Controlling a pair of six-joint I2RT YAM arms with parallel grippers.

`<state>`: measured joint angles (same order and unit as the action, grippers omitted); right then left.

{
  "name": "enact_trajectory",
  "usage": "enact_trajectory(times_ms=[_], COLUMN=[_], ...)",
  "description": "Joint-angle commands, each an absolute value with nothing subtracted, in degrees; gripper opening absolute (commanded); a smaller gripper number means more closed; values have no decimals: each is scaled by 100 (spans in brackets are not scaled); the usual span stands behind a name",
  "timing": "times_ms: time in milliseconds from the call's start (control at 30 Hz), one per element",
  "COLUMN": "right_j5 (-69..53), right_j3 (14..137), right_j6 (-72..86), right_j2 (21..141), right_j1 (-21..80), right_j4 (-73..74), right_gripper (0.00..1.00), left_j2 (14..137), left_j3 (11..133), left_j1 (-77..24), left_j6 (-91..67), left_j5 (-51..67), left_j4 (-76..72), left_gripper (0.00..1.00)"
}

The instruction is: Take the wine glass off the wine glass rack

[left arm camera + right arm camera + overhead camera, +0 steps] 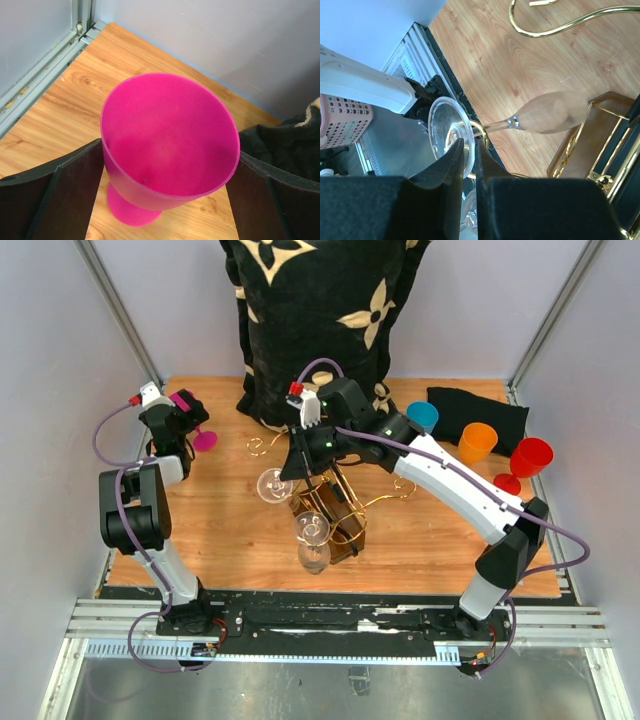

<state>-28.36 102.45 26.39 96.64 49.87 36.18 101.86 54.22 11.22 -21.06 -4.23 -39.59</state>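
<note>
The wine glass rack (338, 502) is a gold wire stand with scroll arms on a dark wooden base, mid-table. Two clear wine glasses hang on it. My right gripper (300, 455) reaches down to its left side. In the right wrist view the right gripper (469, 145) is shut on the round foot of a clear wine glass (547, 114), whose stem still lies in a gold loop of the rack (485, 131). That glass shows from above (273, 485). My left gripper (170, 152), at the far left, is open around a pink plastic goblet (170, 135).
A blue cup (422, 416), an orange cup (478, 442) and a red goblet (528, 458) stand at the back right by a black cloth (490, 405). A black patterned cushion (320, 310) leans at the back. One more glass hangs near the front.
</note>
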Motion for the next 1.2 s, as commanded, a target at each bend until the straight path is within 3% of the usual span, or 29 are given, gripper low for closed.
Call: enact_trajectory(times_ms=[0,133,433,800,1167], right_j5=[-2873,-2906,-3119,-3311,-3354], right_j3=[10080,10017,9737,9480,9392], right_j6=[2737,2776,2979,3067,3021], right_j2=[9392,9236,8944,8842,8785], right_j1=[5019,4931,4774,4702,4646], right_j4=[3586,3543,3258,3028,3006], right_gripper=[7,1,1,1,1], left_j2=[10027,9972,9920,10130,10137], left_j3=[5546,5507,5621,6035,5713], left_j1=[1129,1117,890,434,167], left_j6=[-2061,-2101,-2062,-921,-573], left_j5=[-379,-355,-350,-1606,-1932], left_j4=[-3922,-3899,-3714,-2953,-3420], left_gripper=[100,100,100,100,100])
